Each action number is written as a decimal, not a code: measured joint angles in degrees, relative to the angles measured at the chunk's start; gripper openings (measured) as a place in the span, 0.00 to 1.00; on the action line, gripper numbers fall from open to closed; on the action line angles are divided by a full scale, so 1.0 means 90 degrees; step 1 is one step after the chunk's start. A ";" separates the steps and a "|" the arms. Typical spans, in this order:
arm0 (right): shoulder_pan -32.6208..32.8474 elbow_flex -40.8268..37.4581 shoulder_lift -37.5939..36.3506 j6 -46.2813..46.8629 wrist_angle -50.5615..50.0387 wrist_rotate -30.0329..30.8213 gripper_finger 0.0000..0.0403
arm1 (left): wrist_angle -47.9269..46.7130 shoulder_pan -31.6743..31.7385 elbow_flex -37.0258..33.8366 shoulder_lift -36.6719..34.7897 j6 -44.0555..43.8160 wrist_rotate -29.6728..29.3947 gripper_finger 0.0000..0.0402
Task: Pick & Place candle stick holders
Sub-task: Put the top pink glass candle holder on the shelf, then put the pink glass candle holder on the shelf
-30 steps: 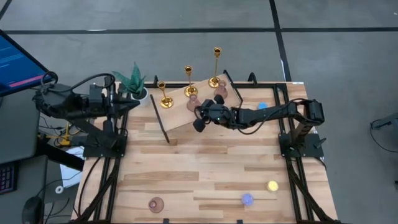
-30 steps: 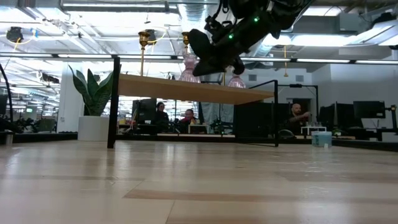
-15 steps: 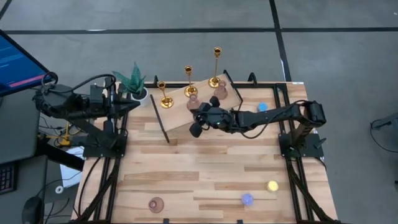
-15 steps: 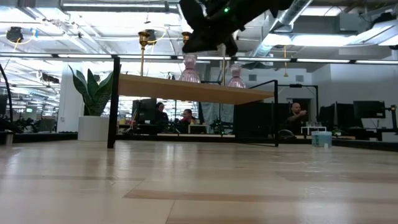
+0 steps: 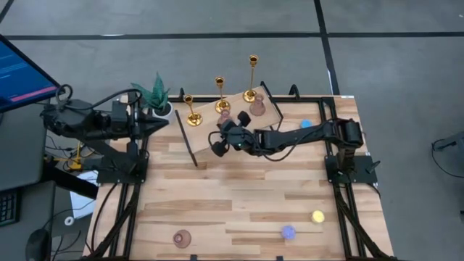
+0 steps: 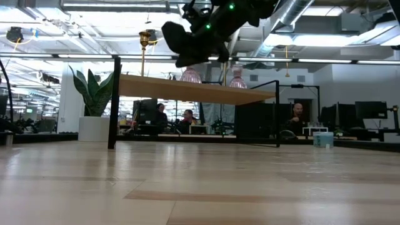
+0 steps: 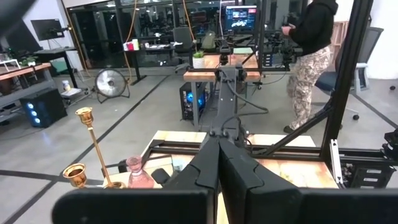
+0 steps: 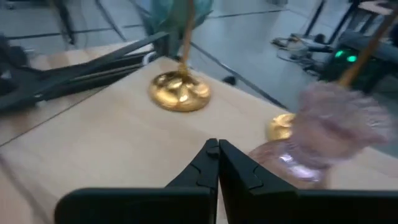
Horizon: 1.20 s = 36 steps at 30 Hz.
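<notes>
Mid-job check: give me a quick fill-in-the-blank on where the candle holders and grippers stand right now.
1. The raised shelf carries ___ gold candlesticks.
2. The right gripper, over the shelf, has its fingers ___.
3. One pink holder stands alone near the table's ___ edge.
4. The left gripper waits beside the potted ___.

Missing words: three; shut; front; plant

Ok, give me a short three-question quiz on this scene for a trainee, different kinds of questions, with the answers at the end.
1. True or false: the right gripper is shut and holds nothing.
2. How many pink holders stand on the raised shelf? A) one B) two C) three
3. Fill in: the third pink holder sits alone near the table's ____ edge, far from the plant.

Key
1. True; it is over the shelf's front part.
2. B: one and another, beside the three gold candlesticks.
3. Front, the edge opposite the shelf.
</notes>
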 joint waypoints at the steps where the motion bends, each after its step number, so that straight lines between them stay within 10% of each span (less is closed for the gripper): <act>1: -0.0002 0.0010 -0.0018 0.0000 -0.0052 0.0083 0.00 | -0.0001 -0.0001 0.0000 0.0000 0.0001 0.0000 0.02; 28: 0.0109 -0.0012 -0.0075 0.0505 -0.1580 0.1122 0.00 | -0.0184 0.0001 0.0000 0.0002 -0.0137 0.0002 0.02; 36: 0.0738 0.0260 -0.1226 0.0242 -0.2050 0.0951 0.00 | -0.0928 0.0001 0.0003 0.0028 -0.0861 0.0005 0.02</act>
